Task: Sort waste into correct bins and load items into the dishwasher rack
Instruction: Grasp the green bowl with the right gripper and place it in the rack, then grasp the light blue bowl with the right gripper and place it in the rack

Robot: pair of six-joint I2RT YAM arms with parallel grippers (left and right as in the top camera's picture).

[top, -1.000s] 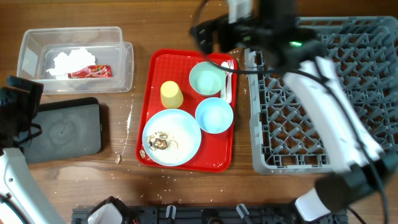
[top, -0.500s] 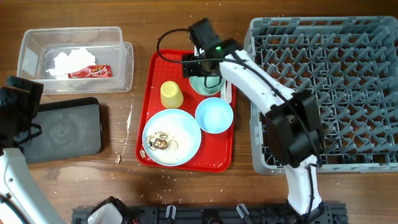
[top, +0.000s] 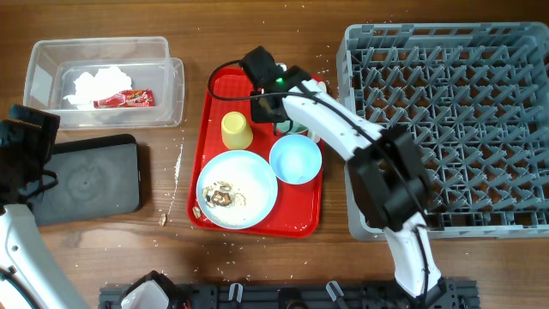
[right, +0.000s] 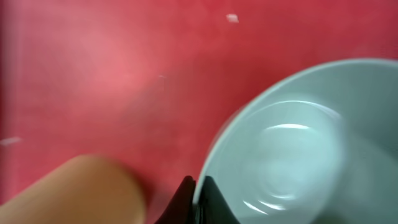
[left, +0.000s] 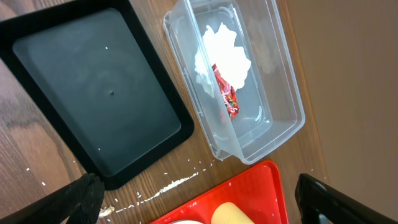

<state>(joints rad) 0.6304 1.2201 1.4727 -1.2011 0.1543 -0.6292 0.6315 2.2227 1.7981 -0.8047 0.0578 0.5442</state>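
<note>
My right gripper (right: 198,193) is shut on the left rim of the pale green bowl (right: 292,143), one finger inside and one outside. From overhead, the right gripper (top: 269,105) and its arm cover most of that bowl (top: 284,127) at the back of the red tray (top: 214,94). The yellow cup (top: 237,130), light blue bowl (top: 296,159) and blue plate (top: 238,189) with food scraps (top: 220,196) also sit on this tray. The napkin (top: 101,83) and red wrapper (top: 124,99) lie in the clear tub (top: 171,86). My left gripper (left: 199,208) hangs open over the table, holding nothing.
The grey dishwasher rack (top: 446,120) stands at the right. The black tray (top: 90,180) lies at the left beside the clear tub (left: 273,93). White crumbs (left: 180,183) are scattered on the wood between the black tray and the red tray.
The right arm swung down and left onto the back of the red tray, and its jaws closed on the green bowl's rim. The left arm has not moved.
</note>
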